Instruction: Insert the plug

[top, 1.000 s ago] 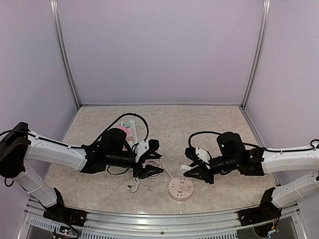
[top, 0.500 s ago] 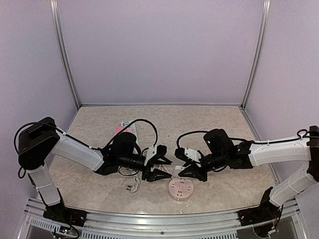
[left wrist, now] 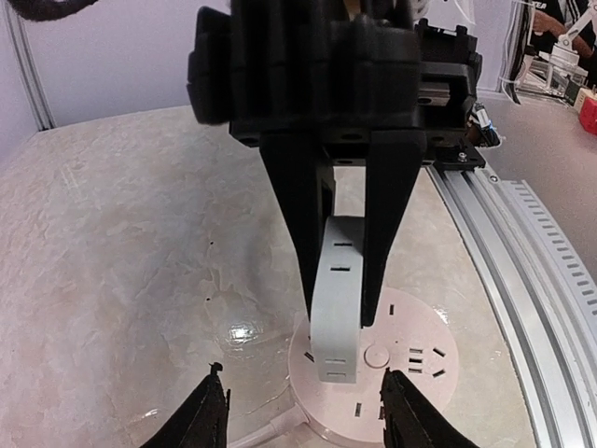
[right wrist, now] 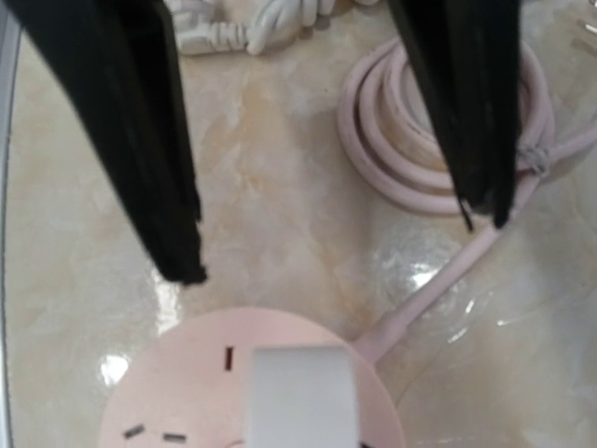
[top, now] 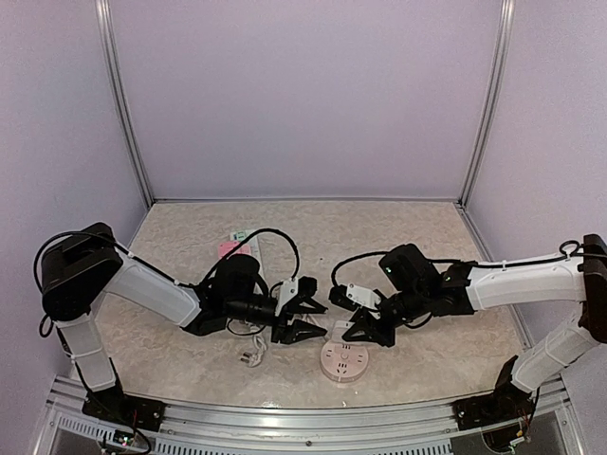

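The pale marbled worktop [top: 417,237] fills the middle of the overhead view. The left arm [top: 152,289] reaches in from the lower left and the right arm [top: 522,280] from the right, so their tips nearly meet at lower centre.

The left pincer [top: 302,318] is spread, with nothing between its fingers. In its own wrist view the fingertips stand apart at the bottom edge. The right pincer [top: 356,327] faces it, pressed together and pinching the white plug [left wrist: 338,299].

A round pink socket [top: 343,363] lies flat at bottom centre, just below both pincers. The plug hangs upright over it, its lower end in front of the socket's top face. Whether the two touch is hard to tell from these angles.

A coiled pink cable [right wrist: 368,149] lies at the upper right of the right wrist view. A loose white cable [top: 251,353] lies to the left of the socket.
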Robot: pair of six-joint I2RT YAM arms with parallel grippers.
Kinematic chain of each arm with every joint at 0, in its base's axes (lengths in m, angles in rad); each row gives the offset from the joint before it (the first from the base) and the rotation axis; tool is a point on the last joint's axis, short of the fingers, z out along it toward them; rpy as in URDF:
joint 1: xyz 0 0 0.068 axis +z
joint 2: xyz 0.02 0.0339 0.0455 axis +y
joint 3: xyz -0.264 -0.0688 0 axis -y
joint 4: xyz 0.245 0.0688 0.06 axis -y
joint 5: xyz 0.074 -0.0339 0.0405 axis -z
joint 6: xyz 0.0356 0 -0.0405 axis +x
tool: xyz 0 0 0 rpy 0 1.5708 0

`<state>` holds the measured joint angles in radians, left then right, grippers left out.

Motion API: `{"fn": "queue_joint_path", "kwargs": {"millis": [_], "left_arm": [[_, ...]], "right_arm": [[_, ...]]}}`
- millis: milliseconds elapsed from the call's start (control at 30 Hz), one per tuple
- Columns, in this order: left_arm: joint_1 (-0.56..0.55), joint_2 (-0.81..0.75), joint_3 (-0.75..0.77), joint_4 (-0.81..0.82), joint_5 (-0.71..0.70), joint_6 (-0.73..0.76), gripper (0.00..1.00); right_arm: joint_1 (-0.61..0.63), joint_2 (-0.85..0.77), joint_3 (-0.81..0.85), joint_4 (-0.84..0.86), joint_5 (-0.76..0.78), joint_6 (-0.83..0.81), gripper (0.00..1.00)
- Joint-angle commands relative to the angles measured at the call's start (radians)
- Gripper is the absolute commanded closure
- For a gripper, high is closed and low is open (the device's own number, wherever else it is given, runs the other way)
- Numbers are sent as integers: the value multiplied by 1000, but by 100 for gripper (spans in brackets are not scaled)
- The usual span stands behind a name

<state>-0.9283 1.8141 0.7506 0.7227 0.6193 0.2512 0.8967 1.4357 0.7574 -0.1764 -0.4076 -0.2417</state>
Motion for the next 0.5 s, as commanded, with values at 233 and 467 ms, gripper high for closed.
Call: {"fn": "queue_joint_path", "kwargs": {"millis": [233, 467], "left_arm": [[-7, 44, 6, 26, -25, -21, 47], [-9, 44, 4, 24, -31, -19, 47]], "right_arm": [[7, 7, -35, 3, 10, 6, 100], [8, 0, -68, 66, 24, 4, 100]]}}
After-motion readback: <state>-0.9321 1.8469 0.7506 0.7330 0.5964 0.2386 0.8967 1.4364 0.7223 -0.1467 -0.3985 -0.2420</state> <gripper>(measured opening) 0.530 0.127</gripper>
